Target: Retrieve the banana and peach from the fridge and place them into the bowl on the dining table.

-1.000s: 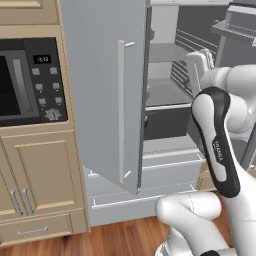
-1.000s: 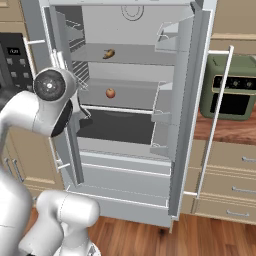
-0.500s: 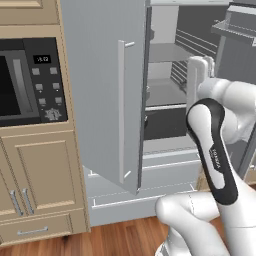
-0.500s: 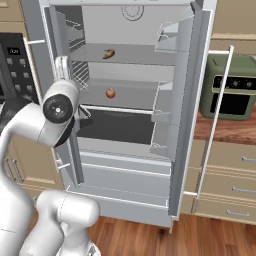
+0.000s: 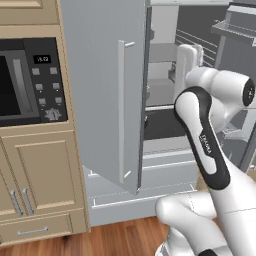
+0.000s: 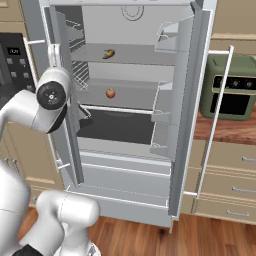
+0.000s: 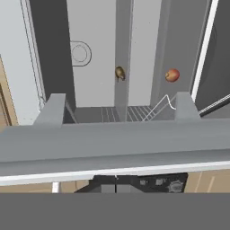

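Left base view: white arm with dark joints [image 5: 202, 145] rises from lower right, elbow bent, forearm reaching up and in toward the open tall pale silver-grey fridge [image 5: 107, 100]; left door swung out toward the camera with its long white bar handle [image 5: 121, 112] facing us. Black built-in oven [image 5: 30, 80] sits in tan cabinets left of the fridge. This view hides the fruit behind the door and arm. Right base view: both doors open, arm's round joint in front of the left door's inner bins, hand itself partly visible above it. Slim dark olive-brown banana [image 6: 108, 53] lies on the upper shelf slightly left of centre; small round orange-red peach [image 6: 110, 93] sits on the shelf below, also left of centre, the two well apart, one level between them. Olive-green countertop oven [image 6: 231, 87] stands on the counter right of the fridge. Hand view: rolled sideways, looking past a grey door-bin rail into the fridge interior, banana [image 7: 119, 73] and peach [image 7: 172, 75] both far off, left door near the fingers. Fingers closed tight together, holding nothing; tips can't be made out.
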